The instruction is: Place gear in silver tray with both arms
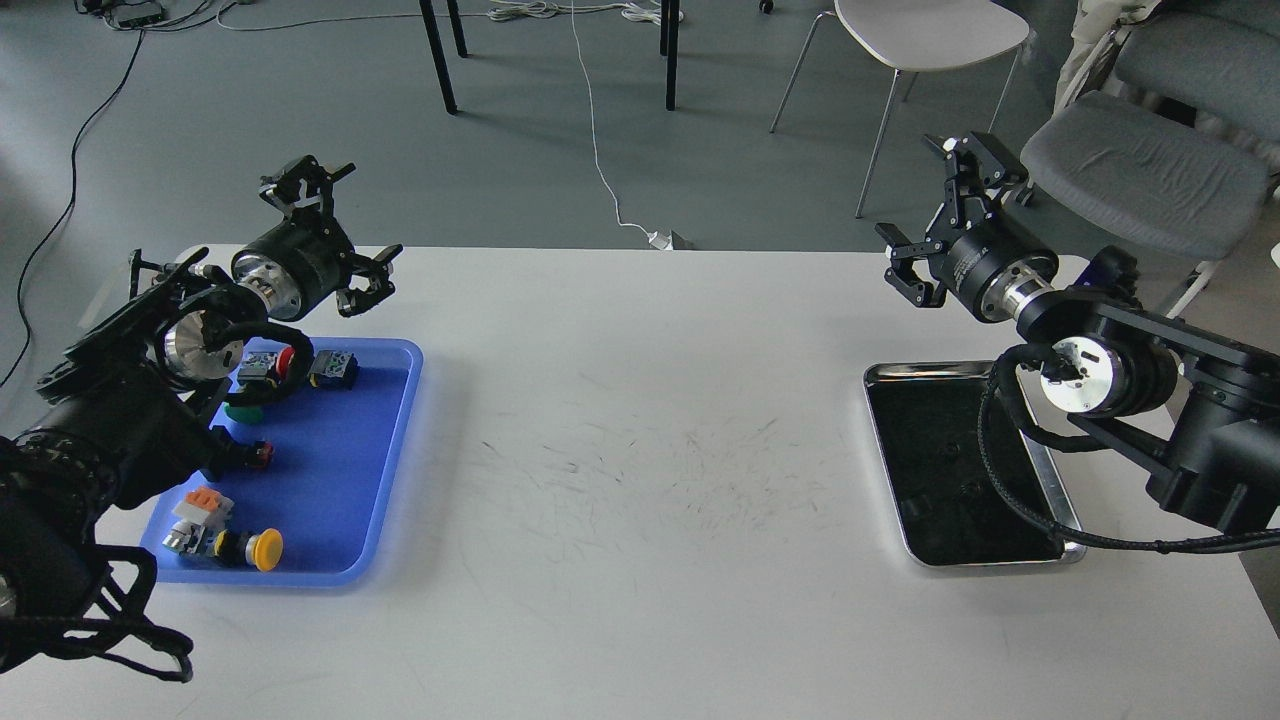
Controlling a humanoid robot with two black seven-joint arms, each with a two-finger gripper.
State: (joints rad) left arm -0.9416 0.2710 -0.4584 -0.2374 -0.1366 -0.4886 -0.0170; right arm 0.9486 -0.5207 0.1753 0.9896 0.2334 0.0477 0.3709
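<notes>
The silver tray [1040, 440] lies at the table's right, its dark base bare; my right arm's cable crosses over it. My right gripper [940, 215] is open and empty, raised above the table's far edge beyond the tray. A blue plastic tray [370, 470] at the left holds several push-button parts: a red-capped one [285, 362], a green one [240, 410], a black one [235, 455] and a yellow one [262, 550]. My left gripper [335, 230] is open and empty, raised above the blue tray's far edge. No gear-shaped part can be told apart.
The white table [640, 500] has scuff marks at its middle. Chairs [930, 30] and table legs stand on the grey floor beyond the far edge, with cables on the floor.
</notes>
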